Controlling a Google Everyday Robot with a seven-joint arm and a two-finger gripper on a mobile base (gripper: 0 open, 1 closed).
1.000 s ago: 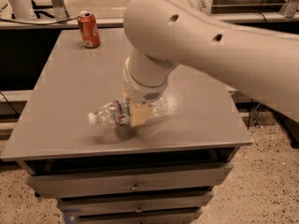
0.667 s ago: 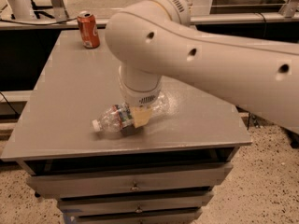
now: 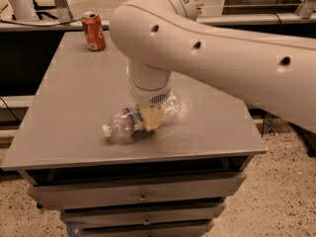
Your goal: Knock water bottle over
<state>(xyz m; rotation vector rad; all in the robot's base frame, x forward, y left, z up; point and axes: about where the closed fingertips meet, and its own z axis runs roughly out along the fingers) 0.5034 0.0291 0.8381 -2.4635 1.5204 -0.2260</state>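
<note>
- The water bottle point(image 3: 122, 124) is lying on its side near the front of the desk point(image 3: 74, 98). Its white cap is pointing left.
- It was lying down a moment ago too. It is staying in nearly the same spot, only wiggling a tiny bit.
- The big white arm point(image 3: 212, 48) is the thing that is changing most. It is swinging across and filling more of the view than before.
- The gripper point(image 3: 152, 118) is sitting right over the middle of the bottle, touching it. I cannot tell if it is squeezing the bottle or only leaning on it.
- What this is telling me: the bottle is not standing any more, so I think the knocking-over job is looking done. The gripper only needs to be lifting away now.
- Counting the things:
- One water bottle, lying down.
- One soda can point(image 3: 94, 31), standing up at the far left corner of the desk, well apart from the bottle.
- One arm with one gripper.
- One desk, with drawers point(image 3: 143, 197) under its top. I am seeing two little knobs on them.
</note>
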